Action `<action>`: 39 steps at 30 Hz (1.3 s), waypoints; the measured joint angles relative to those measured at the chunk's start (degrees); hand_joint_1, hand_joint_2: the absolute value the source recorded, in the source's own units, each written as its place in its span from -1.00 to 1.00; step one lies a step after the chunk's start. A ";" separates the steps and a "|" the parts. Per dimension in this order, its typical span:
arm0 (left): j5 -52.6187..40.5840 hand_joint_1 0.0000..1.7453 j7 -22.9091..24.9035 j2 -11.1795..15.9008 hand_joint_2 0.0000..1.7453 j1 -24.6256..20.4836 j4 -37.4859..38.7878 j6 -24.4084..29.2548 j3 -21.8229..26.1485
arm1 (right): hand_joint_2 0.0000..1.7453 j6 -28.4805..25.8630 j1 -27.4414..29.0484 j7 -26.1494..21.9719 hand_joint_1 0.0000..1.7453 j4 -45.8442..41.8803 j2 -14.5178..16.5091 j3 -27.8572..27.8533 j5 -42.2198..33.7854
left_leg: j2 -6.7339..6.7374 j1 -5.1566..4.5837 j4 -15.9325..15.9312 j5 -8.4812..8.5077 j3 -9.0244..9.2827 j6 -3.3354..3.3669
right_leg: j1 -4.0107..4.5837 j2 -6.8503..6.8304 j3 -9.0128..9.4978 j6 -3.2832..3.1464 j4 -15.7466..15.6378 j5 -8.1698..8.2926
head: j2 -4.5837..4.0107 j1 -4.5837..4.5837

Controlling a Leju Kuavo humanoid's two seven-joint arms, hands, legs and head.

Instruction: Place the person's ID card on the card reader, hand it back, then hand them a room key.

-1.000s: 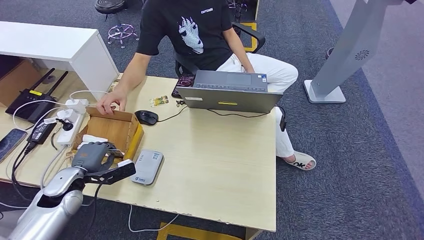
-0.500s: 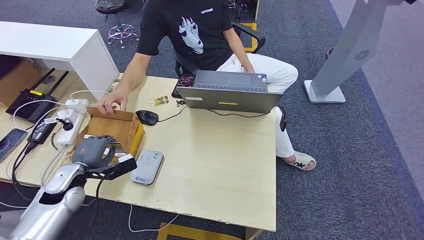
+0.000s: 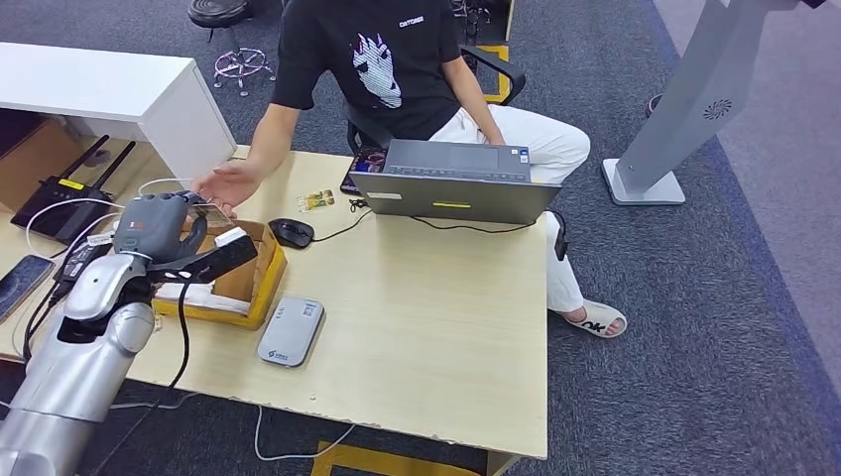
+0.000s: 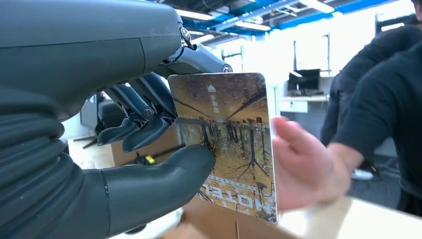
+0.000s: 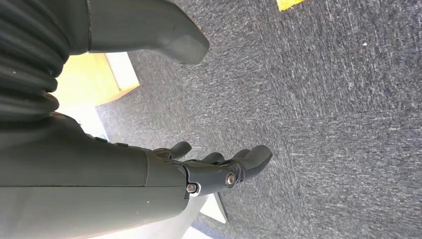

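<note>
My left hand is raised over the cardboard box and pinches a room key card between thumb and fingers. The card shows a brown tree picture and stands upright. The person's open hand reaches toward it, and in the left wrist view the person's fingers are at the card's far edge, too blurred to tell if they touch. The grey card reader lies flat on the table near the front edge. My right hand hangs over the carpet with its fingers apart and nothing in it.
A seated person in a black shirt faces me behind the table. A laptop, a mouse and a small card lie near them. A power strip, cables and a router sit to the left.
My left hand rose out of the box with the key card and moved toward the person. The person's hand lifted off the box edge and opened toward the card.
</note>
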 joint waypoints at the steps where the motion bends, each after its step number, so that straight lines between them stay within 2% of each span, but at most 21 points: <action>1: -0.16 1.00 0.27 -0.20 1.00 -0.92 0.20 0.10 0.00 | 1.00 0.02 0.00 0.21 -1.00 0.00 -0.03 0.10 0.21 | -0.01 0.00 0.00 0.00 0.00 0.00 | 0.00 0.00 -0.01 0.00 0.00 0.00 | 0.00 0.00; 8: -0.01 1.00 1.55 -3.62 1.00 -8.72 2.75 0.09 0.00 | 1.00 0.12 -0.12 0.73 -1.00 0.00 -0.11 0.96 1.30 | -0.01 -0.01 0.02 0.03 -0.01 0.03 | 0.00 -0.01 0.00 -0.02 0.00 0.05 | 0.00 0.01; 12: -0.01 1.00 1.81 -5.28 1.00 -11.54 4.16 0.01 -0.01 | 1.00 0.14 -0.17 0.73 -1.00 0.00 -0.11 1.23 1.44 | 0.03 -0.01 0.02 0.03 0.00 0.03 | 0.00 0.02 -0.03 -0.03 0.00 0.07 | -0.01 0.01; 25: 1.22 1.00 2.59 -12.49 1.00 -16.69 5.94 2.13 -1.05 | 1.00 1.10 -0.37 1.51 -1.00 0.04 -0.11 1.71 2.36 | 0.04 -0.01 0.03 0.03 -0.01 0.03 | -0.01 0.03 -0.04 -0.05 0.00 0.11 | 0.00 0.00; 39: 4.35 1.00 3.09 -15.27 1.00 -20.16 5.94 4.05 -1.09 | 1.00 1.83 -0.37 2.31 -1.00 0.23 -0.13 2.20 2.91 | 0.03 -0.01 0.03 0.04 -0.01 0.02 | 0.00 0.03 -0.03 -0.05 0.00 0.11 | 0.00 0.00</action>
